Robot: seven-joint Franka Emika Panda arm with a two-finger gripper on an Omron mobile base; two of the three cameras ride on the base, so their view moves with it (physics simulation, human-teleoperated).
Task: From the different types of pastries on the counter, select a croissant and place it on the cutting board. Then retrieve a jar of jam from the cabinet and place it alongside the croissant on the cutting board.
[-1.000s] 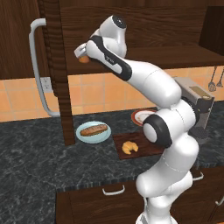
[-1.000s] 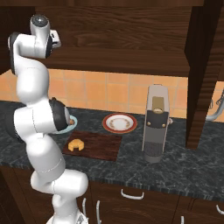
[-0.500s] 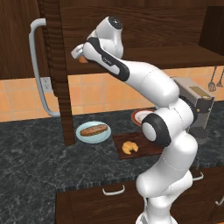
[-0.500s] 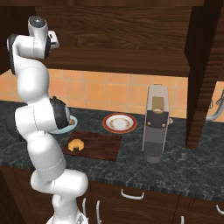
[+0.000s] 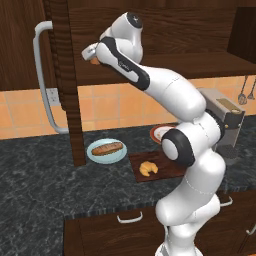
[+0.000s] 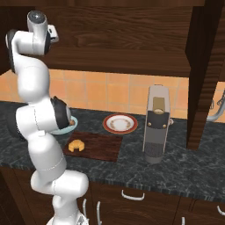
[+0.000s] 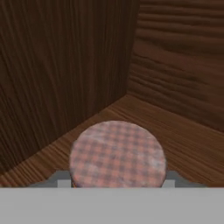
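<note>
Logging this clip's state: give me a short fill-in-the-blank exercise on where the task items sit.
1. The croissant lies on the ____.
2. The baguette-shaped loaf lies on a pale ____ plate.
3. The claw reaches into the open ____.
4. The jar of jam has a ____-patterned lid.

Missing words: cutting board; blue; cabinet; checked

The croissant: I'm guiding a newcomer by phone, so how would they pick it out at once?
Find the dark counter under the wall cabinet, then the reddish-brown cutting board on it. The croissant lies on that board: a small golden crescent, unlike the long brown loaf on the pale blue plate beside it.
</note>
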